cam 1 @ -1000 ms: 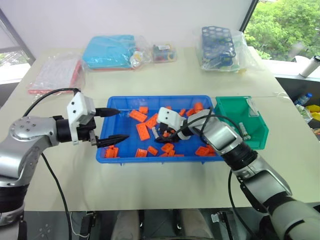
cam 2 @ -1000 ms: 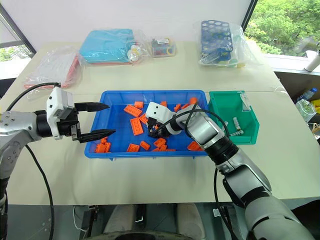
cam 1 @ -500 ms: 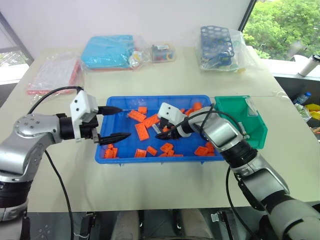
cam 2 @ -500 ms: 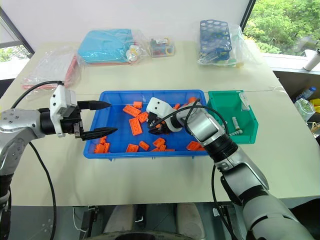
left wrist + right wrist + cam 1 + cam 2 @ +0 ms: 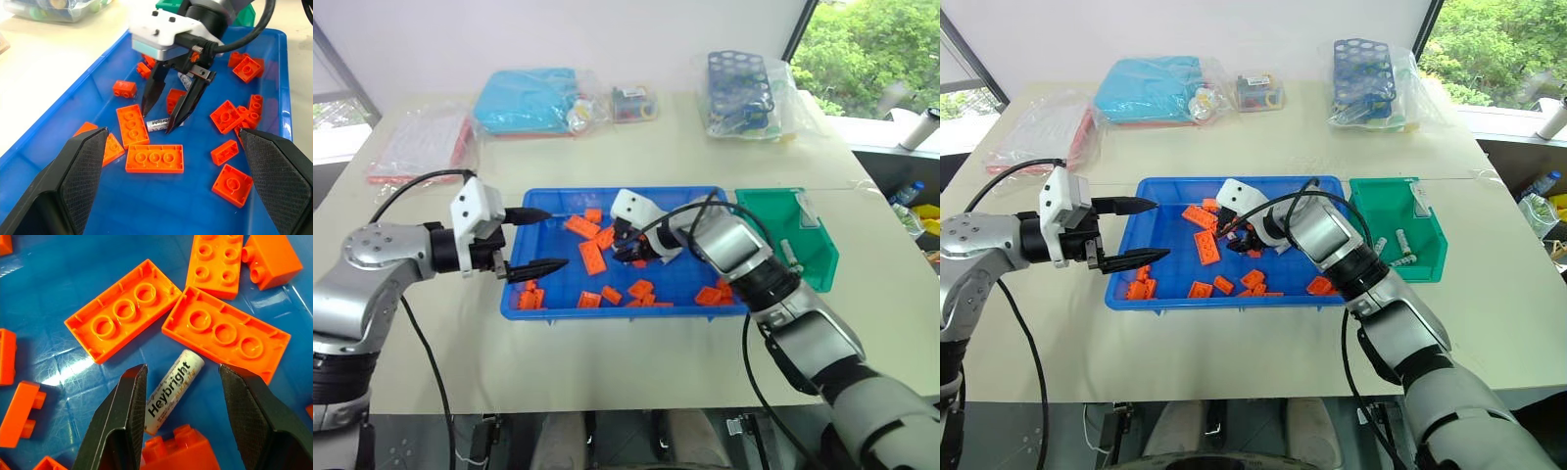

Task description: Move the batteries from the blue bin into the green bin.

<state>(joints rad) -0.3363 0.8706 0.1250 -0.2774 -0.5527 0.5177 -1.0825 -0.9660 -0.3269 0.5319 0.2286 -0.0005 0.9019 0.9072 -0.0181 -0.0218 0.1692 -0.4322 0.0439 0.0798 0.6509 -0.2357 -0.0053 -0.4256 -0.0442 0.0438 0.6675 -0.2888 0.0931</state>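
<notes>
I have the right gripper (image 5: 166,110) down inside the blue bin (image 5: 524,294), its two black fingers (image 5: 124,416) spread apart and empty. Directly between them, on the bin floor, lies one battery (image 5: 173,389), white-labelled with dark lettering; neither finger touches it. In the left wrist view the same battery sits just under the fingertips, and I can't tell there whether a tip brushes it. Two long orange bricks (image 5: 124,316) lie just beyond the battery, past the fingertips, and a smaller orange brick (image 5: 178,450) sits close in at the gripper's near side, touching the battery's end or nearly so. More orange bricks are scattered across the bin floor around the gripper.

My left gripper (image 5: 536,240) hangs over the bin's left end, well apart from the right one, pointing across toward it. Its fingers stand wide and hold nothing.

The green bin (image 5: 1430,269) sits on the bench (image 5: 636,362) just beside the blue bin, on the far side of the right arm from the left gripper. A few batteries (image 5: 1400,245) already lie in it.
</notes>
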